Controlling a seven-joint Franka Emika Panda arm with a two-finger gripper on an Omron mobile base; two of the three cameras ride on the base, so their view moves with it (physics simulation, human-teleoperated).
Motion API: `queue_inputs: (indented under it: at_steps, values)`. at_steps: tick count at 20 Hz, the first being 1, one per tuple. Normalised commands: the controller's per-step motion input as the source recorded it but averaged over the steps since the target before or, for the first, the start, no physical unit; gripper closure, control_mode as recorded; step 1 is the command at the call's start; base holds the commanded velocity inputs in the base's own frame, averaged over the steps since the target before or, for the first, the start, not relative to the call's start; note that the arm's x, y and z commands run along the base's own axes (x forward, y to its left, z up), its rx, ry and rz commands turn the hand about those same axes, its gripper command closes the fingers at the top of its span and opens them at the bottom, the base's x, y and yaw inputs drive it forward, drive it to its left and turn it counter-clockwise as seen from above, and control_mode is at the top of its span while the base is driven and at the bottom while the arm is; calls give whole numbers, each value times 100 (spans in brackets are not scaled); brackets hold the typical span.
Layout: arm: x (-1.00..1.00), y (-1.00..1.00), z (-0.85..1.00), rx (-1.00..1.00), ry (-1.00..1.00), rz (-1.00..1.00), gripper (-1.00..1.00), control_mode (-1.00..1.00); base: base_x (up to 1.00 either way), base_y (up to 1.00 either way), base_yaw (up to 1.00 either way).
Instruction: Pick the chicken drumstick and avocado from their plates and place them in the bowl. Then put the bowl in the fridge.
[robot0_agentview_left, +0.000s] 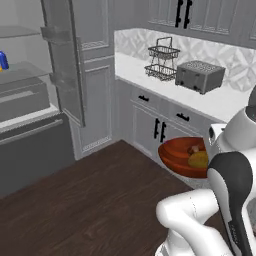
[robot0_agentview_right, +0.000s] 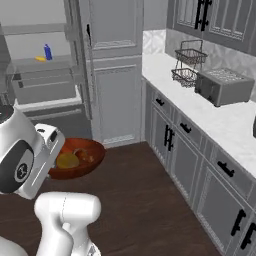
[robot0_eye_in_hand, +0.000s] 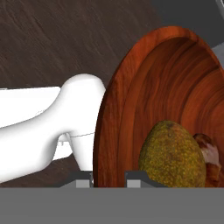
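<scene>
Holding one bowl (robot0_eye_in_hand: 166, 87): one avocado (robot0_eye_in_hand: 173, 155); one drumstick (robot0_eye_in_hand: 209, 153); claw (robot0_eye_in_hand: 109, 177) clamped.

Toaster (robot0_agentview_left: 199, 76), wire rack (robot0_agentview_left: 162, 65) on counter (robot0_agentview_left: 220, 102)

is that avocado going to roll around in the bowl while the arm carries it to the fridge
Probably a little. The avocado is rounded and lies loose on the bowl's smooth, glossy inside, so tilting could shift it. The curved wall and the drumstick beside it should keep it in.
</scene>
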Motion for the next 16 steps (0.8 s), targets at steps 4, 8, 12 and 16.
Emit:
queue_inputs:
  at_steps: [4,8,12,16]
  values:
    - [0,0,0,0,0,0,100,100,100,-17,67]
    - [0,0,0,0,0,0,100,100,100,-12,66]
    - [0,0,0,0,0,0,100,100,100,22,31]
    - [0,0,0,0,0,0,100,100,100,100,0]
